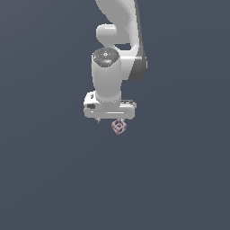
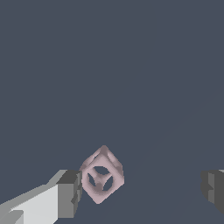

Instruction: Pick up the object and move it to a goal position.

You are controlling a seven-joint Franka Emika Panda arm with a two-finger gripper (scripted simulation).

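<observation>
White robot arm [image 1: 117, 31] reached down from the top of the exterior view, against a flat, dark blue-grey ground [image 1: 45, 179] that filled the whole scene. Its broad wrist block ended in a pale gripper [image 1: 117, 120], seen from above and slightly behind.

Just under the gripper's lower edge, toward the exterior view's right of its middle, hung the object [image 1: 118, 126]: a tiny pale pink open lattice cube, far smaller than the gripper's body. Whether it rested on the ground or hung clear of it could not be told, as no shadow showed.

From the wrist view, the gripper [image 2: 144, 188] stood spread wide. One grey fingertip [image 2: 70, 192] appeared at one side, on a white finger body, and the other fingertip [image 2: 213, 189] sat far across at the opposite edge, partly cut off by the frame. The object [image 2: 101, 175] lay in the gap, tilted on a corner, its hollow faces and inner struts clear. It sat touching or just beside the first fingertip and was well apart from the second, with open ground between.
</observation>
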